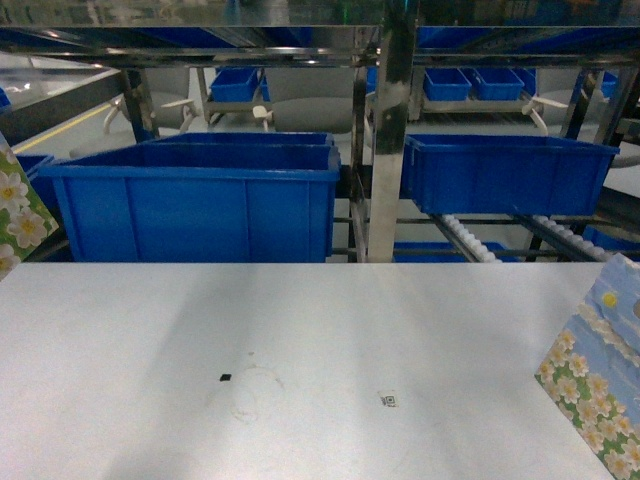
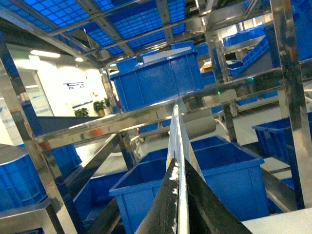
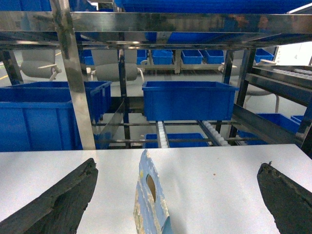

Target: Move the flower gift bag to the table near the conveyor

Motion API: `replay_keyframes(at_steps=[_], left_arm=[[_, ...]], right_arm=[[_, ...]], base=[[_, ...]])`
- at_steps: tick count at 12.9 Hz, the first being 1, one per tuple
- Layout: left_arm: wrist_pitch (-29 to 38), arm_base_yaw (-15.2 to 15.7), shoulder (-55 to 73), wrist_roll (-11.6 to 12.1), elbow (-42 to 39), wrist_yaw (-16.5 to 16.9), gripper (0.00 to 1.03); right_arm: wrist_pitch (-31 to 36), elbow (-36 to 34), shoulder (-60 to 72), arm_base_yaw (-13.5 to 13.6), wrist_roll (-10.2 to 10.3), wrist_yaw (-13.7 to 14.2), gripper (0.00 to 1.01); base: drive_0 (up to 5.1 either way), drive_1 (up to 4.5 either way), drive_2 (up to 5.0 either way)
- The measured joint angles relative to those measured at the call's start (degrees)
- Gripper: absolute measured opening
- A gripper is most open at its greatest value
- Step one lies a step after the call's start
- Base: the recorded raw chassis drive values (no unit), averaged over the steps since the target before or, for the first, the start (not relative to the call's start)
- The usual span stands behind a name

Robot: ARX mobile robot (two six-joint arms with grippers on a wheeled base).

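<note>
Two flower gift bags show at the edges of the head view. The left flower gift bag (image 1: pixel 12 205) is seen edge-on in the left wrist view, where my left gripper (image 2: pixel 178 168) is shut on its thin upper rim (image 2: pixel 177 131), lifted in front of the conveyor (image 1: pixel 382 130). The right flower gift bag (image 1: pixel 595 385) stands on the white table (image 1: pixel 300 330). In the right wrist view this bag (image 3: pixel 148 195) stands between the fingers of my open right gripper (image 3: pixel 176 166), nearer the left finger (image 3: pixel 58 202) and touching neither. Neither gripper shows in the head view.
Stainless racking with white roller tracks (image 1: pixel 470 236) runs along the table's far edge. A large blue bin (image 1: pixel 200 200) and a second blue bin (image 1: pixel 505 172) sit on it. Two small dark marks (image 1: pixel 225 378) lie on the tabletop.
</note>
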Motion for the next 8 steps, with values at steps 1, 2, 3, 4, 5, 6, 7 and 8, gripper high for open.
replay_keyframes(at_steps=[1, 2, 3, 4, 5, 6, 7, 8], left_arm=[[0.02, -0.02, 0.00, 0.00, 0.00, 0.00, 0.02], [0.00, -0.02, 0.00, 0.00, 0.00, 0.00, 0.02], [0.00, -0.02, 0.00, 0.00, 0.00, 0.00, 0.02], [0.00, -0.02, 0.00, 0.00, 0.00, 0.00, 0.02], [0.02, -0.02, 0.00, 0.00, 0.00, 0.00, 0.02], [0.68, -0.13, 0.20, 0.00, 0.00, -0.20, 0.02], [6.54, -2.25, 4.31, 0.00, 0.11, -2.73, 0.02], [8.85, -5.31, 12.20, 0.15, 1.38, -5.01, 0.02]], right_arm=[[0.00, 0.00, 0.04, 0.00, 0.00, 0.00, 0.98], [0.02, 0.00, 0.02, 0.00, 0.00, 0.00, 0.98], [0.02, 0.00, 0.02, 0.00, 0.00, 0.00, 0.98], [0.07, 0.00, 0.00, 0.00, 0.00, 0.00, 0.98], [0.04, 0.00, 0.00, 0.00, 0.00, 0.00, 0.98], [0.04, 0.02, 0.00, 0.00, 0.00, 0.00, 0.98], [0.04, 0.02, 0.00, 0.00, 0.00, 0.00, 0.98], [0.04, 0.00, 0.00, 0.00, 0.00, 0.00, 0.98]], base=[[0.0, 0.00, 0.0], [0.0, 0.00, 0.0], [0.0, 0.00, 0.0], [0.0, 0.00, 0.0], [0.0, 0.00, 0.0], [0.0, 0.00, 0.0], [0.0, 0.00, 0.0], [0.0, 0.00, 0.0]])
